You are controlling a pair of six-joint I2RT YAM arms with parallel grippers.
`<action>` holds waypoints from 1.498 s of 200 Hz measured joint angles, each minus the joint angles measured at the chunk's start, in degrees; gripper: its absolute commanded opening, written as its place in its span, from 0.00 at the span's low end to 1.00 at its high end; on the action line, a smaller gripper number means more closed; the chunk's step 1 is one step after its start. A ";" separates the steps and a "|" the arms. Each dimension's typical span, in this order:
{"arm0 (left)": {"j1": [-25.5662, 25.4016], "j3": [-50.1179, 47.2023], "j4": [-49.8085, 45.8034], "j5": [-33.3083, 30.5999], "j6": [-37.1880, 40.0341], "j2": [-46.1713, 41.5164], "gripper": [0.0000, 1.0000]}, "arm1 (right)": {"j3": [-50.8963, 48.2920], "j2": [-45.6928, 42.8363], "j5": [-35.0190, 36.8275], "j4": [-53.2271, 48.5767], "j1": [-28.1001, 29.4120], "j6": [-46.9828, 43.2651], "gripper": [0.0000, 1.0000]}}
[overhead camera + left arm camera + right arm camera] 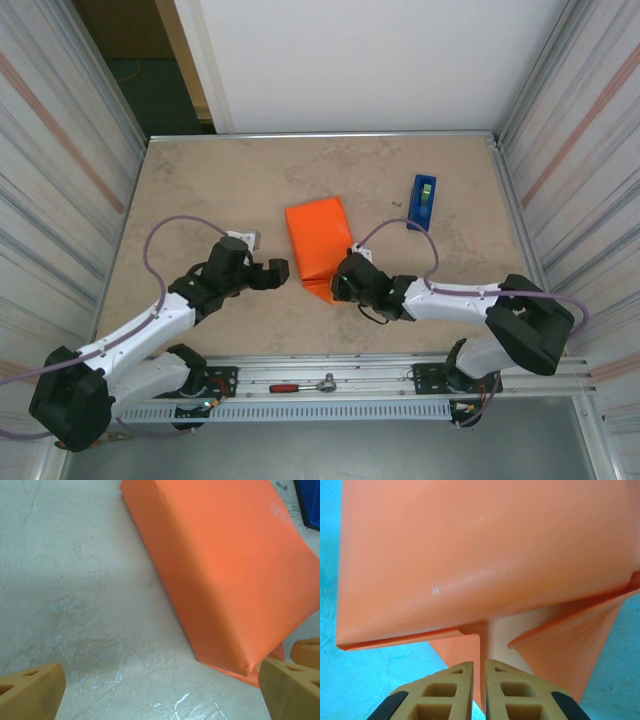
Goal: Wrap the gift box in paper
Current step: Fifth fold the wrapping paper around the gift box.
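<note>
- Gift box (317, 238): lies mid-table (200, 190) as a bright orange parcel, long axis running roughly away from the arms.
- Paper (485, 555): covers the top and sides smoothly. The near end is not closed, and loose triangular flaps (321, 291) stick out there onto the table.
- A pale surface shows between the flaps in the right wrist view.
- Left gripper (280, 270): jaws spread wide, nothing between them. It sits just beside the parcel's near left corner, not touching it.
- Right gripper (480, 669): at the parcel's near right corner, fingers almost together. A fold of the paper runs into the narrow slit between them, but it cannot be told whether it is pinched.
- Blue tape dispenser (422, 202): upright, well to the right of the parcel.
</note>
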 measured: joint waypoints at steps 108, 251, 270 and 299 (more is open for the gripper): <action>0.37 -0.81 -0.02 -1.46 -2.67 0.02 0.99 | 7.85 13.68 -0.22 1.25 3.93 1.22 0.00; 0.37 -0.24 -1.38 -2.93 -1.62 -2.78 0.99 | 5.86 11.91 -0.07 2.89 4.46 5.51 0.00; 0.37 1.18 -2.29 -2.03 -0.79 -1.01 0.99 | 5.86 7.61 -0.50 0.98 3.41 5.40 0.00; 0.37 3.06 -2.54 -0.74 0.46 0.70 0.99 | 5.88 0.11 -0.42 -2.69 -0.42 4.11 0.00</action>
